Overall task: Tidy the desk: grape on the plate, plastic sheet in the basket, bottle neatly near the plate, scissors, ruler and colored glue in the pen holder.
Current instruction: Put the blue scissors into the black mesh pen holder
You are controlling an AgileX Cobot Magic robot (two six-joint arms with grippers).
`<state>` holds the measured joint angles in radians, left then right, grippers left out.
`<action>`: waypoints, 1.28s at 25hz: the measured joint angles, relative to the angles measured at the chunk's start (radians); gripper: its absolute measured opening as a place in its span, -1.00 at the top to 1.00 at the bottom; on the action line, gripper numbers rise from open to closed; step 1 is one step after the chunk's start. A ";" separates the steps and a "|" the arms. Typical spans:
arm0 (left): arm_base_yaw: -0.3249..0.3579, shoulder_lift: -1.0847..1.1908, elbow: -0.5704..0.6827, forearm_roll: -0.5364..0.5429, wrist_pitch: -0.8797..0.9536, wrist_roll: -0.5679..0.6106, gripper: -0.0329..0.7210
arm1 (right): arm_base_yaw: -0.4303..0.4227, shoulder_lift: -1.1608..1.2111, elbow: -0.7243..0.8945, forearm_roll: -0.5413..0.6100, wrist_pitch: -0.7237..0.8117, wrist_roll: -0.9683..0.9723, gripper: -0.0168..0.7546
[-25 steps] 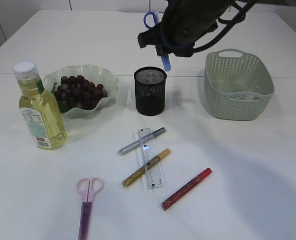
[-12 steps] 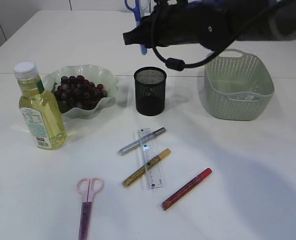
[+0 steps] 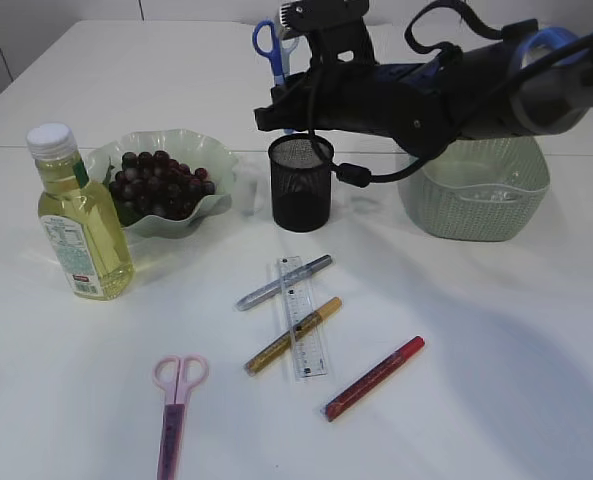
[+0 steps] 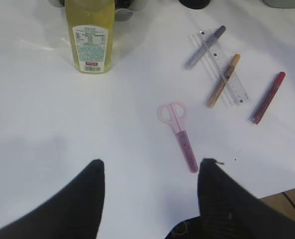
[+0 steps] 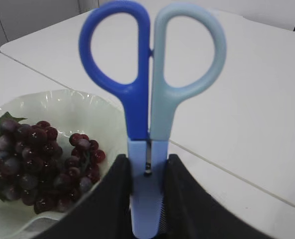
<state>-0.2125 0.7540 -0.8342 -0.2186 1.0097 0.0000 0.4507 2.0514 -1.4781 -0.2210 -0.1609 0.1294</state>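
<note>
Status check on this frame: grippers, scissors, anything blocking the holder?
Right gripper shut on blue-handled scissors, above black mesh pen holder. Left gripper open, empty. Pink scissors on table. Holder mouth unobstructed.

Blue scissors (image 5: 149, 114), pink scissors (image 4: 177, 130), black mesh holder (image 3: 300, 181)

No text can be read. A printed label (image 4: 92, 50) with a red mark is borne by the oil bottle (image 3: 77, 215), its print too small to make out; graduation marks on the clear ruler (image 3: 301, 315) are likewise illegible.
</note>
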 joint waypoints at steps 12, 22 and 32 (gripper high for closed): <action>0.000 0.000 0.000 0.003 0.000 0.000 -0.24 | -0.026 0.081 0.000 0.000 -0.115 -0.031 0.51; 0.000 0.000 0.000 0.003 0.000 0.000 -0.24 | -0.032 0.111 0.000 0.019 -0.182 -0.114 0.51; 0.000 0.000 0.000 0.003 0.000 0.000 -0.24 | -0.032 0.142 0.000 0.052 -0.193 -0.119 0.51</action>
<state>-0.2125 0.7540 -0.8342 -0.2154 1.0097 0.0000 0.4183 2.1929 -1.4781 -0.1689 -0.3540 0.0102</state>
